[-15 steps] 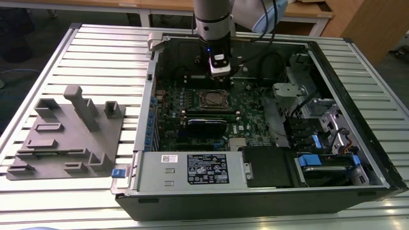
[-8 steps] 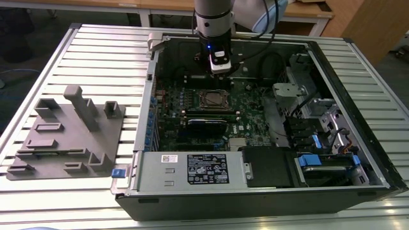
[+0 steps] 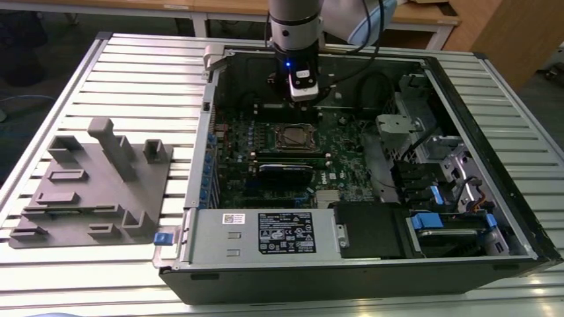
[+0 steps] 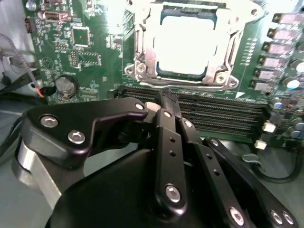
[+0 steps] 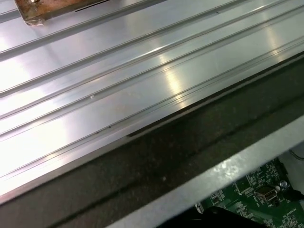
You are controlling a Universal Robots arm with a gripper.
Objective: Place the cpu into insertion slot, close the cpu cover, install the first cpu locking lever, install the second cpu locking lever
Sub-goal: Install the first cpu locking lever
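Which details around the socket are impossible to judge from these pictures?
1. The cpu, second wrist view: face washed out by glare.
2. The insertion slot, exterior view: too small to tell whether it is locked.
3. The memory slots, second wrist view: partly hidden behind the gripper.

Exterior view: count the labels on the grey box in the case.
2. A large black label sits centred on the grey box; a small white label lies to the exterior view's left of it. Other faces are hidden.

Glossy silvery metal cpu cover (image 4: pixel 145 59)
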